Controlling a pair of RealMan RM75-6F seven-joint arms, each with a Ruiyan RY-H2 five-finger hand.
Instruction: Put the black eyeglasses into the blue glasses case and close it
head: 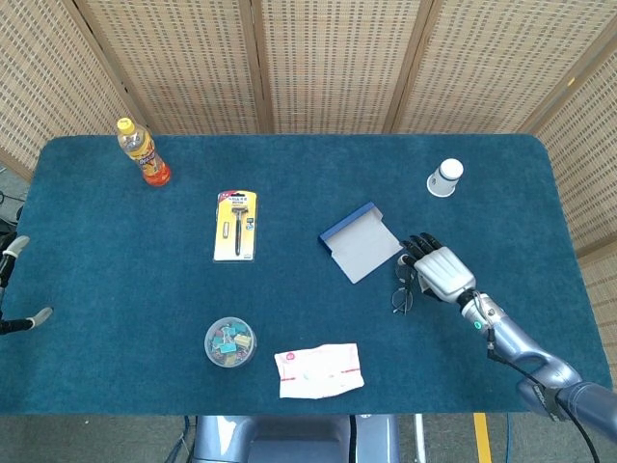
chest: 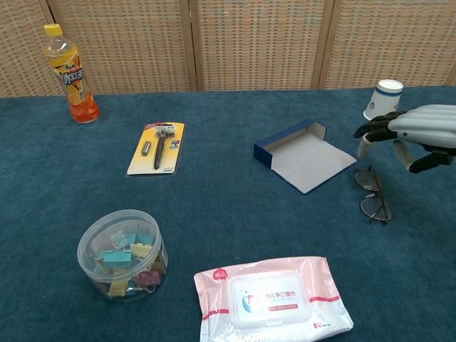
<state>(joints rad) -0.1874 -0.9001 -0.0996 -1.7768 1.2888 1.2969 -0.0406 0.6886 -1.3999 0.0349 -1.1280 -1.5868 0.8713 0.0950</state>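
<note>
Your right hand [head: 439, 271] hovers over the black eyeglasses [head: 402, 292], its fingers [chest: 372, 129] spread and curved downward with nothing between them; in the chest view their tips hang just above the far lens, and you cannot tell whether any of them touches the frame. The eyeglasses lie flat on the blue table [head: 116, 251], just to the near right of the blue glasses case [head: 360, 246] and apart from it. The case lies open, its grey inner flap spread towards the eyeglasses and its blue wall raised on the far left side.

Of your left hand [head: 12, 289] only a few fingertips show, at the table's left edge, well to the left of the case; they stand apart with nothing seen between them, though most of the hand is out of frame.

All other items are placed relative to the case. The white paper cup [head: 444, 177] stands upside down to its far right. The packaged razor [head: 236, 225] lies to its left, and the orange drink bottle [head: 143, 152] stands further to the far left. The clear tub of binder clips [head: 229, 341] sits to the near left. The pack of wet wipes [head: 319, 369] lies nearer you than the case, slightly left of it.
</note>
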